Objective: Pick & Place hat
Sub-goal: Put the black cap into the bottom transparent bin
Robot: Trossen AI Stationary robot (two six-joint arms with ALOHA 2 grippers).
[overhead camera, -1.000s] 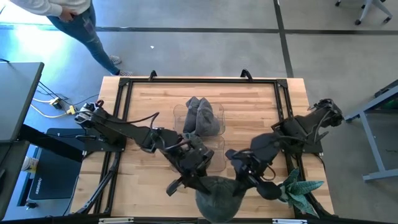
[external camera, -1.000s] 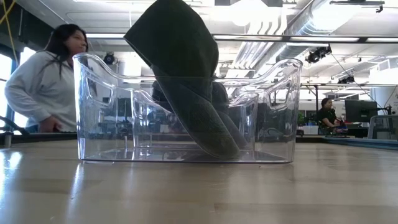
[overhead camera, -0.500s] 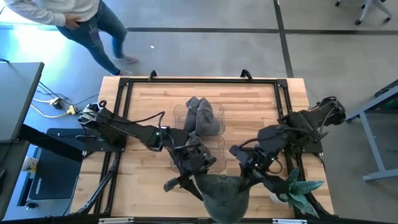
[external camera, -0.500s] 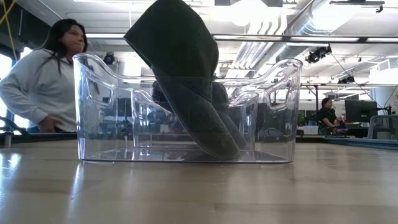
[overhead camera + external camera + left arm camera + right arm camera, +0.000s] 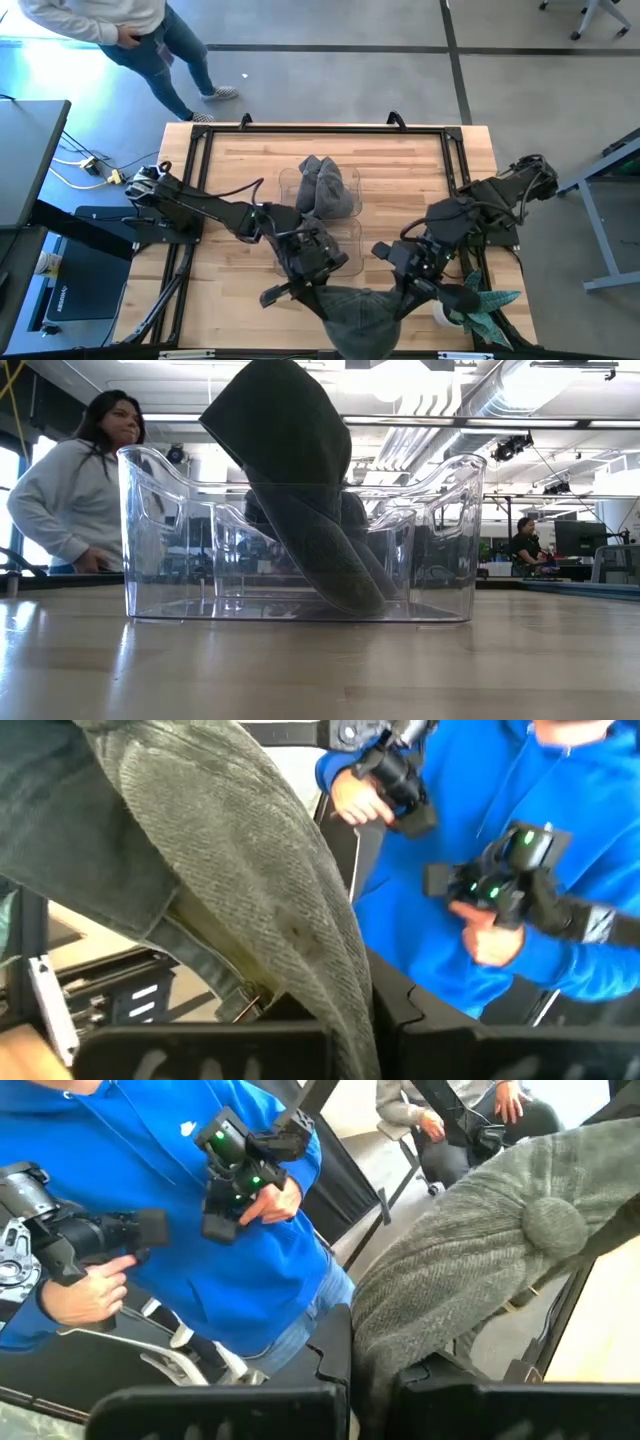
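A grey-green baseball cap (image 5: 360, 318) hangs stretched between my two grippers over the table's near edge. My left gripper (image 5: 312, 292) is shut on its left side and my right gripper (image 5: 405, 290) on its right side. The cap shows in the left wrist view (image 5: 270, 890) and, with its top button, in the right wrist view (image 5: 480, 1270). A clear bin (image 5: 322, 225) stands at the table's middle with grey hats (image 5: 325, 188) in it. In the low view one dark hat (image 5: 300, 490) leans over the bin's wall (image 5: 150, 540). My left gripper pinches the cap's rim on its left side (image 5: 345, 1005) between its two fingers, coming from the table's left and pointing nearly level. The cloth runs up and away from the fingers, drawn taut toward the other gripper. The cap is clear of the table. My right gripper pinches the cap's rim on its right side (image 5: 375, 1345) between its two fingers, coming from the table's right and slanting down. The cloth rises from the fingers toward the top button (image 5: 548, 1222). The cap is lifted clear and spread between the two grippers.
A green plant in a white pot (image 5: 478, 300) stands at the near right corner, close to my right gripper. A person in blue (image 5: 150, 1210) holding controllers stands past the near edge. Another person (image 5: 130, 30) walks beyond the far left corner.
My two grippers have drawn apart, the right one toward the table's right edge. The cap hangs between them much as it did a second ago. The person beyond the far left corner has stepped along.
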